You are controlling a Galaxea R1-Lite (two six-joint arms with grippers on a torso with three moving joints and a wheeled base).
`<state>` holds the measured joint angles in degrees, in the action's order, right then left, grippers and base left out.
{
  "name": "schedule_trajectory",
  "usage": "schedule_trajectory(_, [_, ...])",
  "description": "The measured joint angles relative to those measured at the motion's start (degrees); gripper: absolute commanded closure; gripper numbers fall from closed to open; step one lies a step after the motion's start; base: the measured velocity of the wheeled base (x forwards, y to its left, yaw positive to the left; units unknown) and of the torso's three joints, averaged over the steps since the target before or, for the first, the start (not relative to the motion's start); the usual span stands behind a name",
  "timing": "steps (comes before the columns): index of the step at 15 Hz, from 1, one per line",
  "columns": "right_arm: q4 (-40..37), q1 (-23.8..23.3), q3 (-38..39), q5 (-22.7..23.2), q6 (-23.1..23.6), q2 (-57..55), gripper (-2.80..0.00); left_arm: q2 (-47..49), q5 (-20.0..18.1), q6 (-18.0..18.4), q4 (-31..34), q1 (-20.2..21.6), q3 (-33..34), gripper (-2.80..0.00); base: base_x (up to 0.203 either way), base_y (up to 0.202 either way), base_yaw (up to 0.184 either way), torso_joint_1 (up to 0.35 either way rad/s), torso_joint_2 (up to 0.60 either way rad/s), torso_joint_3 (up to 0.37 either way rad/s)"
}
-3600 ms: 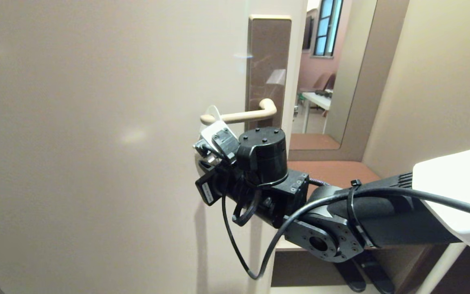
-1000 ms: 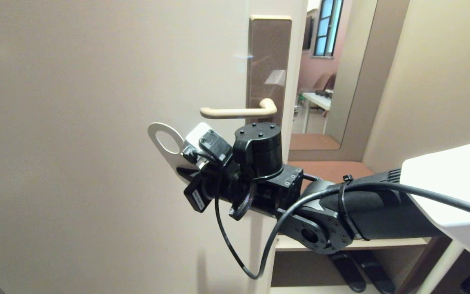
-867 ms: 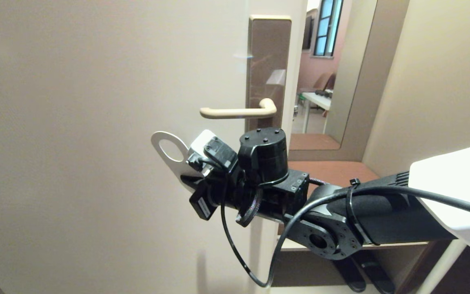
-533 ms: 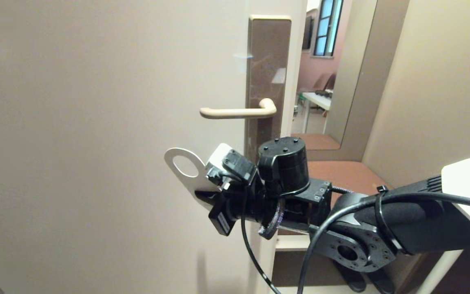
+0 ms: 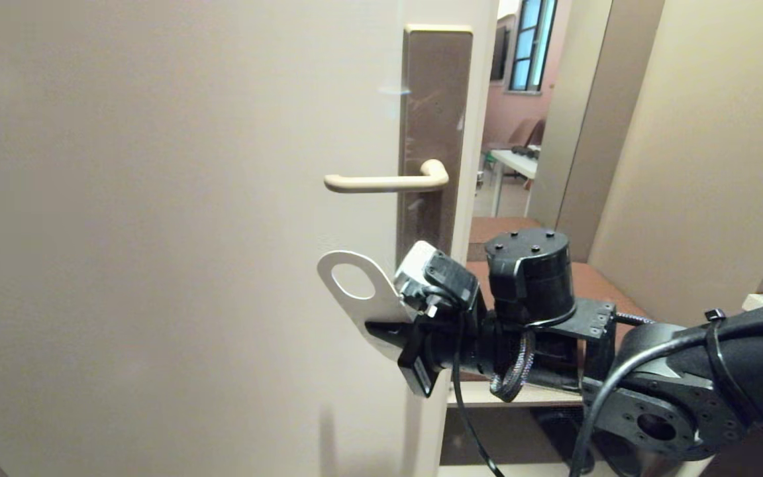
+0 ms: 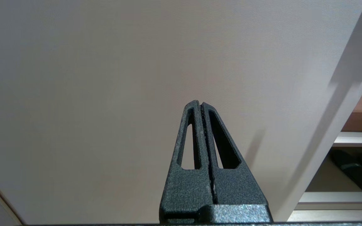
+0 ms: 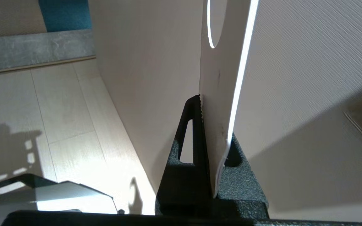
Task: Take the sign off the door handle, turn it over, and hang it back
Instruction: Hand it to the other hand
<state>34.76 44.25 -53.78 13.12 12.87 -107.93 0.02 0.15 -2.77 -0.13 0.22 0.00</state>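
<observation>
Below the door handle [image 5: 387,181], the sign [image 5: 360,301] is hanging in mid-air, pale side showing, hole end pointing away from the right gripper [image 5: 391,330], which is pinching its other end tight. It's sitting just off the door [image 5: 156,232]. Left gripper [image 6: 201,108] is parked, fingers pressed together, holding nothing.

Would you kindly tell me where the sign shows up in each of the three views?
Head view: sign below the handle, pinched in the right claw.
Left wrist view: not in it.
Right wrist view: sign edge-on between the fingers.
Shared landmark: the door.
</observation>
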Motion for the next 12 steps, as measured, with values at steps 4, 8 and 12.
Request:
schedule_trajectory(4, [0.0, -1.2, 5.3, 0.1, 0.7, 4.3, 0.0, 0.0, 0.0, 0.0, 0.0, 0.0, 0.0, 0.0, 0.0, 0.0, 0.0, 0.0, 0.0, 0.0])
schedule_trajectory(8, [0.0, -2.1, 10.5, 0.2, 1.9, 9.0, 0.0, 0.0, 0.0, 0.0, 0.0, 0.0, 0.0, 0.0, 0.0, 0.0, 0.0, 0.0, 0.0, 0.0])
schedule_trajectory(12, [0.0, -4.6, 15.8, 0.0, 2.2, 13.9, 0.0, 0.0, 0.0, 0.0, 0.0, 0.0, 0.0, 0.0, 0.0, 0.0, 0.0, 0.0, 0.0, 0.0])
